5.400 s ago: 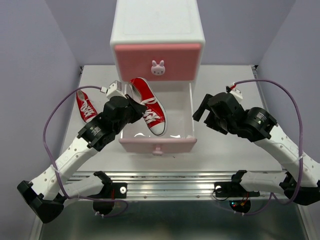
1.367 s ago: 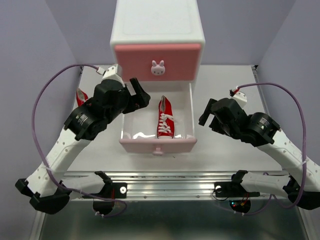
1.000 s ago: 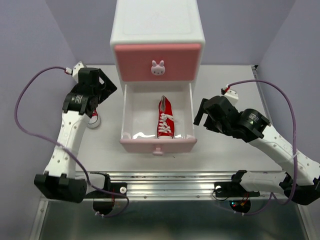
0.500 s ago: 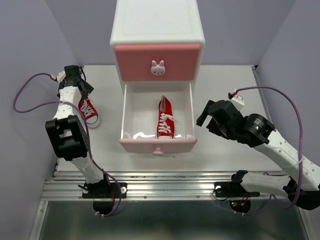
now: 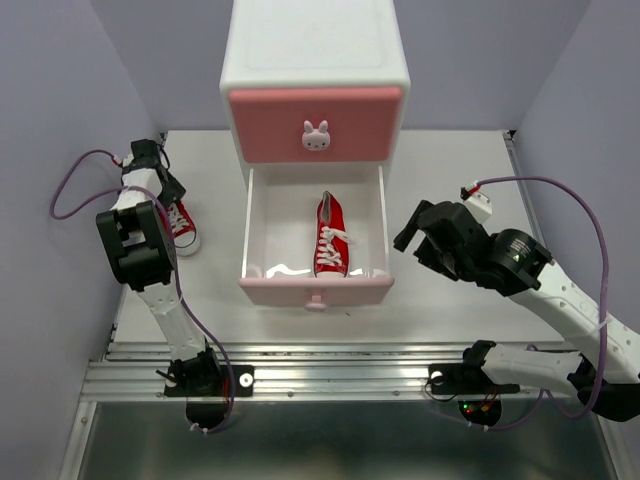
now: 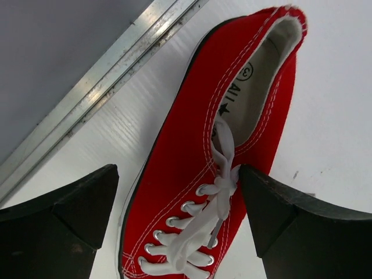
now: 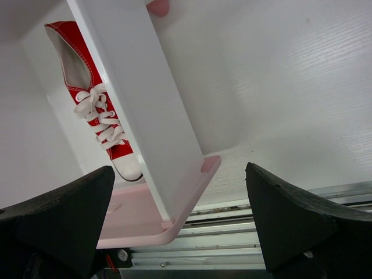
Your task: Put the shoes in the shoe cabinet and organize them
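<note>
The shoe cabinet (image 5: 315, 60) stands at the back centre, its lower drawer (image 5: 315, 290) pulled out. One red shoe (image 5: 330, 237) lies inside the drawer toward the right, toe to the front. A second red shoe (image 5: 183, 228) lies on the table left of the cabinet. My left gripper (image 5: 165, 192) is down over it. In the left wrist view this shoe (image 6: 186, 174) lies between the open fingers, the right finger (image 6: 290, 226) touching its side by the laces. My right gripper (image 5: 412, 235) hovers open beside the drawer's right wall (image 7: 139, 116), holding nothing.
The darker pink upper drawer with its bunny knob (image 5: 316, 135) is shut. An aluminium rail (image 5: 330, 365) runs along the near edge, and another rail (image 6: 99, 87) borders the table just left of the loose shoe. Purple walls enclose the table.
My left arm has swung from the drawer out to the left and come down over the red shoe on the table, its jaws narrowing slightly. The right arm has barely shifted.
</note>
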Tool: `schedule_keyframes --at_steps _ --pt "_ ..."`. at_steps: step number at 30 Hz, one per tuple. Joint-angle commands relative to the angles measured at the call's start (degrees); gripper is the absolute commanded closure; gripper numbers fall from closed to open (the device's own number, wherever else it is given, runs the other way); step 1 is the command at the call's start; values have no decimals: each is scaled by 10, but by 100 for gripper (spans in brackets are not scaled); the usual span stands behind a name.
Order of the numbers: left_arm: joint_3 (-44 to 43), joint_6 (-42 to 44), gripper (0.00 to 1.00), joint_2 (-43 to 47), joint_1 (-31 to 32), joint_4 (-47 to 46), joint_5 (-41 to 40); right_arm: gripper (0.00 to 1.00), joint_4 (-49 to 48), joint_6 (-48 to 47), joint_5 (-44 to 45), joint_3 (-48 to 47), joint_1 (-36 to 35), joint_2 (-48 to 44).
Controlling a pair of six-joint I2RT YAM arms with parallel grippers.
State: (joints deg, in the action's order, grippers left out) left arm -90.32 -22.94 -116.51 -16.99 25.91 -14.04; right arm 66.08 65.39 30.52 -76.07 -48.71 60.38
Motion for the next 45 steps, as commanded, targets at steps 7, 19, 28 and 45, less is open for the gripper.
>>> schedule_keyframes --at_steps 7,19,28,45 --pt "-37 32 56 -42 -9 -12 13 0 11 11 26 -14 4 -9" --pt "9 39 100 62 -10 -54 29 0 5 11 22 -14 4 -2" --pt "45 35 100 184 -8 -75 19 0 -7 5 27 -15 4 1" --pt "7 -60 100 340 -8 -33 230 0 -20 -4 32 -21 4 -1"
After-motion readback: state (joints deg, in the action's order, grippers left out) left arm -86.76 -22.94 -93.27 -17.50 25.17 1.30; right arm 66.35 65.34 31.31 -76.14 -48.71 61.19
